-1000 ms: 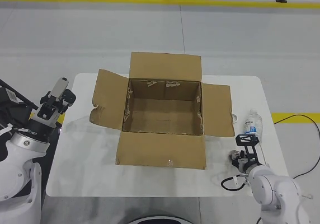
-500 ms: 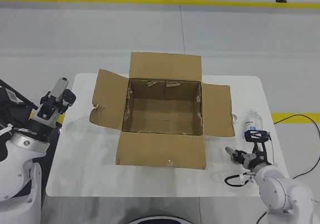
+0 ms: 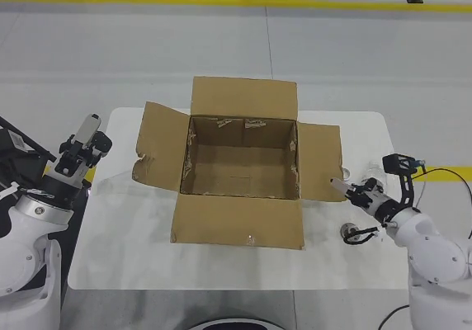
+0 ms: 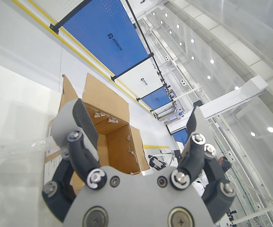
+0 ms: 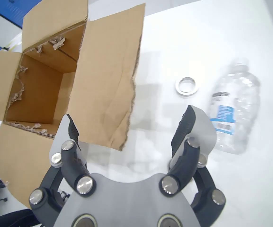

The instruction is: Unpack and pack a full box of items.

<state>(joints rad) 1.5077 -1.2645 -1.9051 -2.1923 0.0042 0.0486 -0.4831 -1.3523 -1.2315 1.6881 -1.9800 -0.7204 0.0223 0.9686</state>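
We find the brown cardboard box (image 5: 108,72) upright, all four flaps spread, left of the right gripper (image 5: 129,119). The clear labelled bottle (image 5: 235,109) lies on its side just beside that gripper; the metal ring (image 5: 186,87) lies flat ahead.

Open box (image 3: 240,169) centred on table (image 3: 120,247); right end effector (image 3: 343,189) beside it.

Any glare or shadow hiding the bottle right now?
Right wrist view: no glare; the clear bottle looks faint against the white table, and the flap casts soft shadow short of it. Left wrist view: bright ceiling lights, yet the box is evenly lit.
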